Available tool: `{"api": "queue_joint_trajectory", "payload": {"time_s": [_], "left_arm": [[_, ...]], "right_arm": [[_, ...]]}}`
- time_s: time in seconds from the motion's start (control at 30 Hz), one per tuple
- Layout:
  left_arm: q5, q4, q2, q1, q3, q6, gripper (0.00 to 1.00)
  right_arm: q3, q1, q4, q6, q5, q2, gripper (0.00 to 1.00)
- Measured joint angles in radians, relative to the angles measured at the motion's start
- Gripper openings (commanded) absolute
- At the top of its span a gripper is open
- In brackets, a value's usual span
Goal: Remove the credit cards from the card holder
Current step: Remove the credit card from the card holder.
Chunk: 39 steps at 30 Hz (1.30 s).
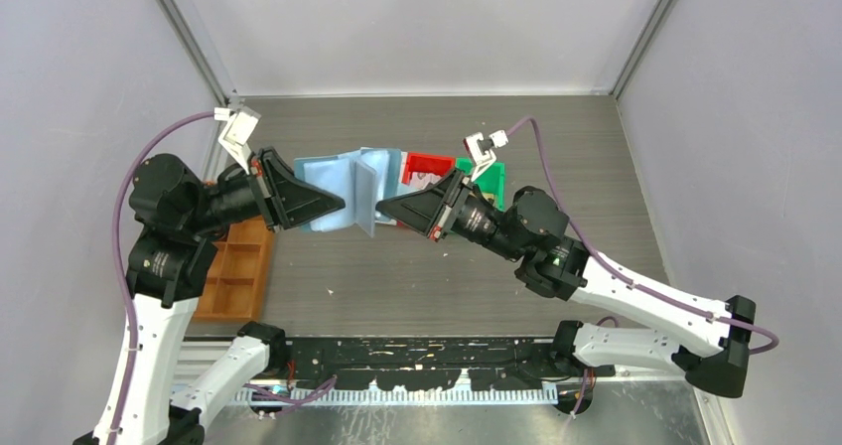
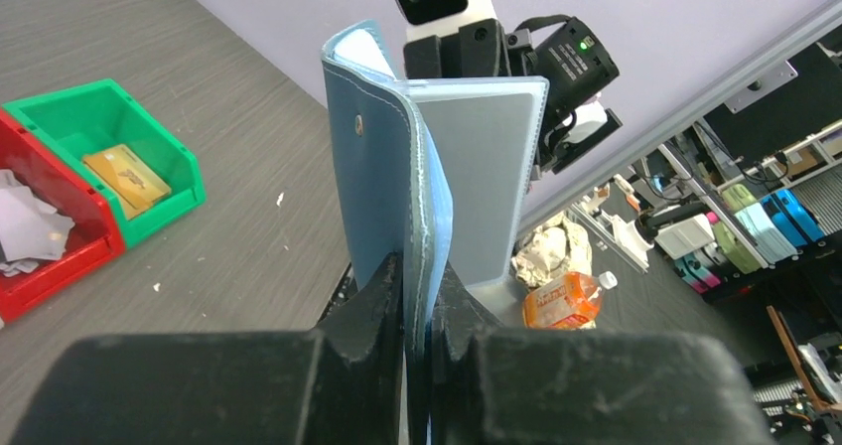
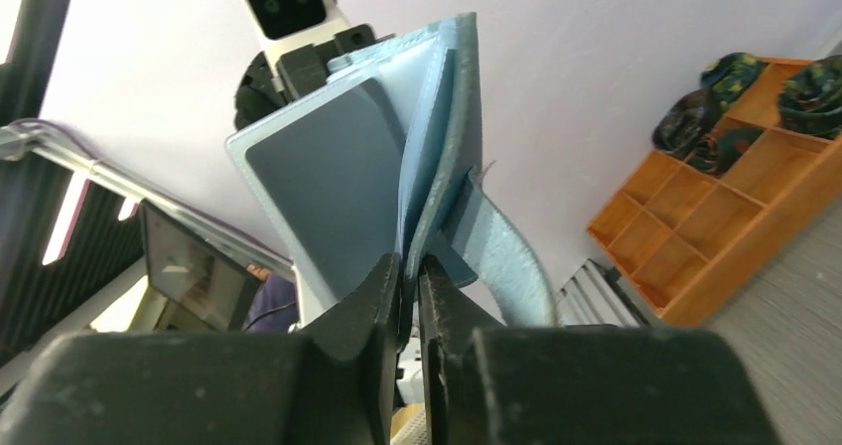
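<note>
Above the middle of the table [image 1: 417, 286], the card holder [image 1: 350, 189] is held upright and open, its pale-blue leaves fanned. The left gripper [image 2: 417, 276] pinches it from the left and the right gripper [image 3: 410, 266] from the right, both pairs of fingers narrowed tight on its edges. Gold credit cards lie in the green bin [image 2: 70, 127] on the far side, beside a red bin [image 2: 70, 256]. The job looks partly done; whether cards remain in the slots cannot be told.

Up off table [image 1: 417, 286], card holder [image 1: 350, 189] sits between left gripper [image 1: 341, 205] on its left and right gripper [image 1: 381, 208] on its right. Behind right gripper, left-hand bin [image 1: 422, 162] and right-hand bin [image 1: 494, 182] stand side by side; the latter holds, probably, cards. Compartment tray [image 1: 238, 266] on table far left, beside left arm.
</note>
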Motion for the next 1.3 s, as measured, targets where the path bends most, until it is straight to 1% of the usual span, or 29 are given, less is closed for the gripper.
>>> {"api": "queue_joint_trajectory", "payload": {"time_s": [0.13, 0.27, 0.3, 0.4, 0.6, 0.67, 0.83, 1.03, 1.13, 1.3], "left_arm": [[0.031, -0.015, -0.002, -0.006, 0.0, 0.002, 0.0], [0.059, -0.015, -0.006, -0.012, 0.0, 0.002, 0.0], [0.064, -0.015, -0.007, -0.013, 0.0, 0.002, 0.0], [0.074, -0.017, -0.012, -0.016, -0.001, 0.003, 0.0], [0.088, -0.02, -0.02, -0.016, -0.004, 0.003, 0.0], [0.096, -0.028, -0.023, -0.016, -0.004, 0.006, 0.0], [0.118, -0.036, -0.035, -0.018, -0.004, 0.013, 0.0], [0.142, -0.035, -0.038, -0.019, -0.004, 0.011, 0.0], [0.153, -0.036, -0.041, -0.019, -0.004, 0.011, 0.0], [0.153, -0.037, -0.039, -0.024, -0.004, 0.011, 0.0]], "right_arm": [[0.011, -0.004, -0.07, -0.055, 0.029, -0.003, 0.33], [0.065, -0.005, -0.175, -0.108, 0.046, 0.021, 0.43], [0.075, -0.005, -0.19, -0.119, 0.05, 0.028, 0.44], [0.089, 0.005, -0.21, -0.145, 0.06, 0.041, 0.44], [0.133, 0.043, -0.22, -0.203, 0.064, 0.089, 0.6], [0.134, 0.062, -0.218, -0.225, 0.064, 0.097, 0.62], [0.12, 0.094, -0.183, -0.261, 0.064, 0.092, 0.63], [0.071, 0.105, -0.083, -0.269, 0.039, 0.093, 0.71], [0.036, 0.105, -0.028, -0.272, 0.017, 0.087, 0.73], [-0.018, 0.116, 0.038, -0.272, -0.034, 0.033, 0.74]]}}
